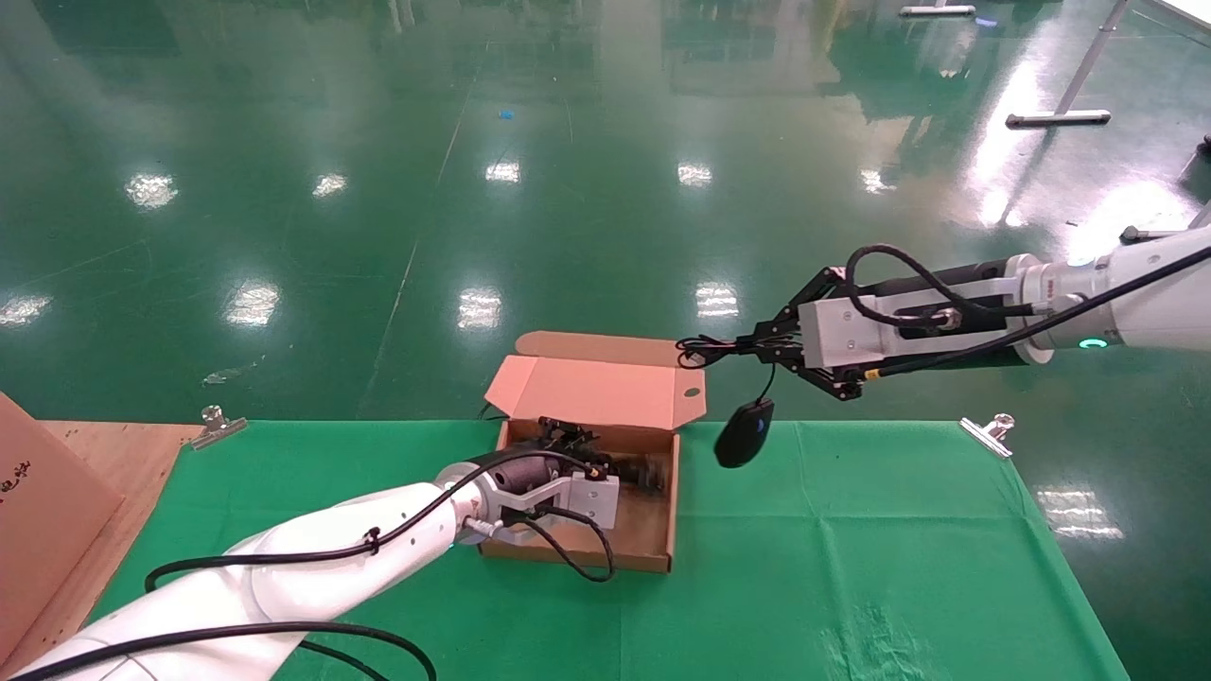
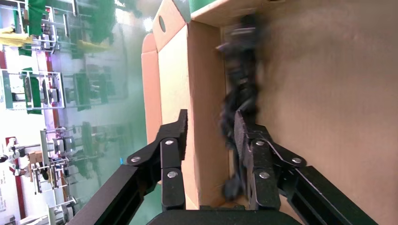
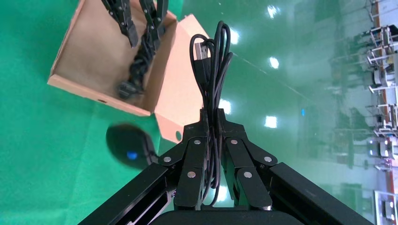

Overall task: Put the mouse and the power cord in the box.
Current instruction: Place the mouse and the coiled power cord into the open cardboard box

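The mouse is seen hanging in the air by its own thin wire, just beyond the far right corner of the box and above the green cloth. The bundled part of that wire is pinched between the pressed-together fingers of the right gripper, which is held out slanting downward above the table's far edge — in the right wrist view the loops and a small plug are seen sticking out past the fingertips, with the mouse dangling below them.

The box lies open on the cloth, its lid folded back toward the far side, a small round hole showing in one lid tab. The power cord is inside it, lying along the far wall as a dark bundle. In the left wrist view the cord appears blurred against the cardboard floor.

The left gripper is lowered into the box over the cord, its fingers spread apart — one on each side of the far wall's edge and the cord, neither clearly closed on anything.

A wooden board and a brown carton are seen at the table's left end, and metal clips hold the cloth at its far edge.
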Controlling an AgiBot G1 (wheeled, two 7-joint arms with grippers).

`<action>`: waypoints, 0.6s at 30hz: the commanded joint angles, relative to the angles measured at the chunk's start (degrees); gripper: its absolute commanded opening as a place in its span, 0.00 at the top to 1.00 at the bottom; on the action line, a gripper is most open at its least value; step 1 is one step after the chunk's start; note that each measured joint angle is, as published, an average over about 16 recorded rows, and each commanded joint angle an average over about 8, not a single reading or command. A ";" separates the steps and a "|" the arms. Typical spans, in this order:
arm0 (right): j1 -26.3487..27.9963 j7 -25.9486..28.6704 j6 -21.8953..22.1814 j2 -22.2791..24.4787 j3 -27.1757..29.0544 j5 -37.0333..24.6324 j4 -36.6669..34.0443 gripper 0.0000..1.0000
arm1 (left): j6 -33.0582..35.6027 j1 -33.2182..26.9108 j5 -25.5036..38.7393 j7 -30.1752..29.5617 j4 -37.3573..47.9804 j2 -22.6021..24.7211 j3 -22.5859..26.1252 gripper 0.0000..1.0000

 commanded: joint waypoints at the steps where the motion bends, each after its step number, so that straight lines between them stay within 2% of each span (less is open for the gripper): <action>1: 0.15 0.17 -0.17 -0.18 0.01 0.02 0.05 1.00 | -0.44 -0.08 -0.74 -0.31 -0.09 0.02 1.14 0.00; 6: 0.46 0.42 -0.60 -1.60 -0.15 -0.20 0.36 1.00 | 1.99 -2.52 -4.87 -1.55 0.24 -0.84 0.85 0.00; 10: 0.40 0.83 -0.22 -3.47 -0.26 -0.35 0.50 1.00 | 4.94 -3.99 -8.24 -1.23 -1.38 -3.90 -0.93 0.00; 13: 0.11 1.30 0.45 -5.53 -0.34 -0.46 0.60 1.00 | 7.18 -3.81 -11.21 -0.91 -5.21 -8.59 -3.11 0.00; 18: -1.04 2.63 1.90 -9.28 -0.78 -0.94 1.96 1.00 | 9.37 -1.74 -16.17 -2.14 -14.75 -19.39 -6.95 0.00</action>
